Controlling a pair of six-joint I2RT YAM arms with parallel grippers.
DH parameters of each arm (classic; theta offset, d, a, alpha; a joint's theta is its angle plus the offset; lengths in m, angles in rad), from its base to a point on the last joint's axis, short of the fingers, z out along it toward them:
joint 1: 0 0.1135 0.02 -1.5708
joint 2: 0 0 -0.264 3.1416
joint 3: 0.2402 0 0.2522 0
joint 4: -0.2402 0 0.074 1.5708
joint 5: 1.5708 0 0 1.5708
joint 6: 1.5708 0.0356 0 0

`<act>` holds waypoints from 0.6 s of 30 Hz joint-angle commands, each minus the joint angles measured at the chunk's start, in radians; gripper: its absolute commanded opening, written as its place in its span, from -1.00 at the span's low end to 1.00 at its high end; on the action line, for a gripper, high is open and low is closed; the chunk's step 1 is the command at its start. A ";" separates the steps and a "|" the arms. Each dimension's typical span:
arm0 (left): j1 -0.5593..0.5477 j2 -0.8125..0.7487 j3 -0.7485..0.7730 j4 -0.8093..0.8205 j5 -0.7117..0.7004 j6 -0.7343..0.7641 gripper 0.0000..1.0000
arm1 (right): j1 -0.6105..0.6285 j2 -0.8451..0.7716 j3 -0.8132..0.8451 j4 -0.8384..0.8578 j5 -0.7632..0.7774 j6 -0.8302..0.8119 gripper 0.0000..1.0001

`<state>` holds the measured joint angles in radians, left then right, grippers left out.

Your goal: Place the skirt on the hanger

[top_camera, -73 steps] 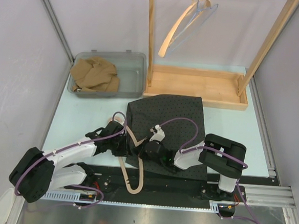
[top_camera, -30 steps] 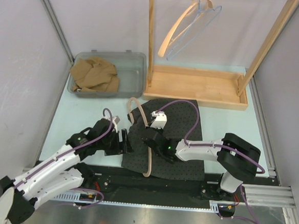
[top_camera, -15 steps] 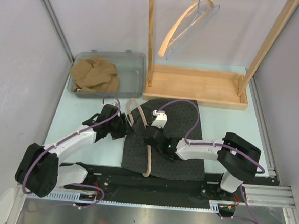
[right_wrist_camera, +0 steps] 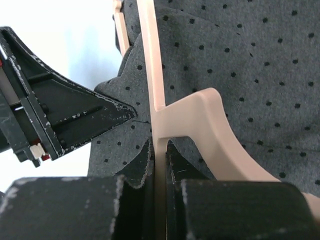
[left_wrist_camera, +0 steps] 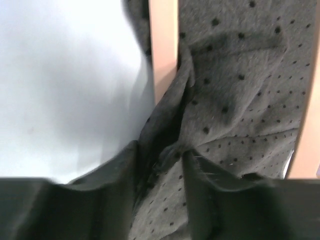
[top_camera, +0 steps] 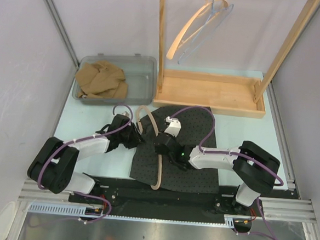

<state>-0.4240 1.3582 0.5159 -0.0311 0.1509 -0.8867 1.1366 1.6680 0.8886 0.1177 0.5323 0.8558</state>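
Note:
The dark grey dotted skirt (top_camera: 188, 152) lies flat on the table in front of the arms. A pale wooden hanger (top_camera: 158, 169) lies across its left part, with its rounded shoulder end curving at the skirt's top left corner. My right gripper (top_camera: 163, 149) is shut on the hanger's thin bar (right_wrist_camera: 159, 145) over the skirt (right_wrist_camera: 250, 65). My left gripper (top_camera: 136, 138) is at the skirt's left edge, and its jaws (left_wrist_camera: 160, 170) are closing on a fold of the skirt (left_wrist_camera: 240, 100) beside the hanger arm (left_wrist_camera: 162, 50). The left gripper's finger (right_wrist_camera: 65, 115) shows in the right wrist view.
A wooden rack with a tray base (top_camera: 211, 93) stands at the back, with two hangers (top_camera: 202, 27) hanging from its top bar. A grey bin (top_camera: 143, 77) holding a tan cloth (top_camera: 99, 78) sits at the back left.
The right gripper carried the hanger from the skirt's lower left edge up onto the skirt. The left arm moved up along the skirt's left edge and is closing on the fabric.

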 commanded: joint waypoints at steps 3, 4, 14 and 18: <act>0.014 0.024 -0.023 0.145 0.082 -0.050 -0.90 | 0.002 -0.039 0.027 -0.093 -0.022 0.029 -1.00; 0.013 0.004 -0.025 0.131 0.079 -0.049 -0.98 | 0.000 -0.040 0.026 -0.105 -0.017 0.028 -1.00; 0.008 -0.244 0.018 -0.071 0.058 0.055 -0.99 | -0.021 -0.002 0.027 -0.079 -0.044 0.023 -1.00; 0.008 -0.375 0.058 -0.150 0.019 0.094 -1.00 | -0.028 0.016 0.027 -0.049 -0.052 0.034 -1.00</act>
<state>-0.4183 1.1004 0.5053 -0.0925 0.2100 -0.8604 1.1221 1.6608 0.8932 0.0643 0.4847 0.8867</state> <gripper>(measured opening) 0.046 0.075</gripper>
